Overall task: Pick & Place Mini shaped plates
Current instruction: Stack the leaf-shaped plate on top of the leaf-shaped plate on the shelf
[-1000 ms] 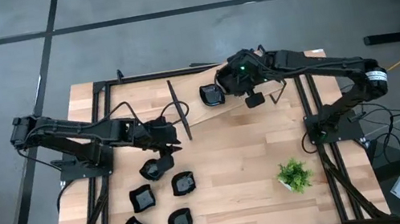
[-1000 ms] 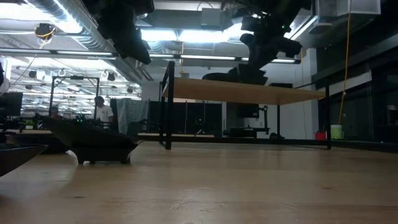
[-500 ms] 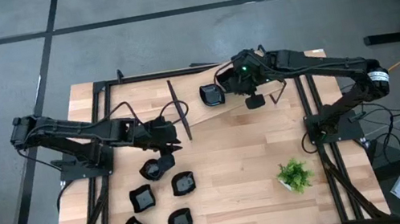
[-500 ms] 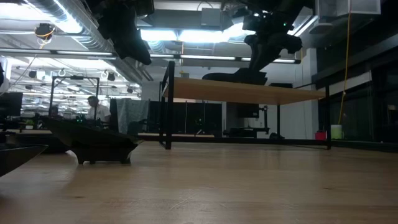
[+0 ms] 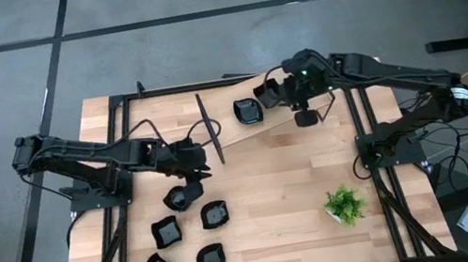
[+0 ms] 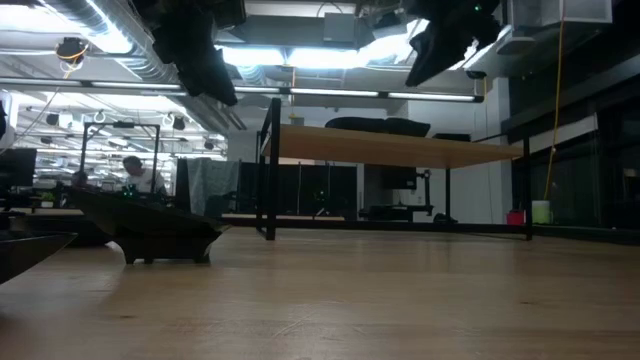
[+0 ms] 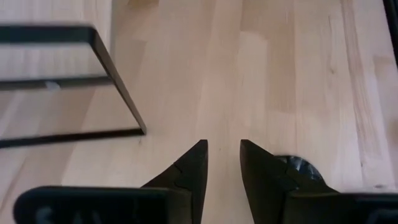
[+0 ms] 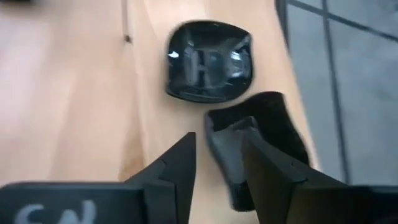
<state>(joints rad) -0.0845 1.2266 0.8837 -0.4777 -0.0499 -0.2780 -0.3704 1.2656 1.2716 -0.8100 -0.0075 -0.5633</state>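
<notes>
Two glossy black mini plates lie side by side on a raised wooden shelf (image 5: 239, 130) at the table's far side: a rounded square one (image 8: 208, 62) and a darker one (image 8: 261, 134). My right gripper (image 8: 219, 138) is open and empty; in the low view it hangs (image 6: 440, 40) well above them. Several more black plates lie on the table's near left, such as one (image 5: 183, 197) and another (image 5: 216, 214). My left gripper (image 7: 222, 146) hovers over the table (image 5: 205, 159) just beyond them, slightly open and empty.
The shelf stands on a thin black frame (image 7: 118, 81) with uprights near the left gripper. A small green potted plant (image 5: 345, 205) stands at the near right. Bare wood lies between the plates and the plant. A person shows far back in the room (image 6: 135, 175).
My right gripper has risen from the shelf and drawn back toward the table's right edge. The plate it was down on stays on the shelf beside the other one.
</notes>
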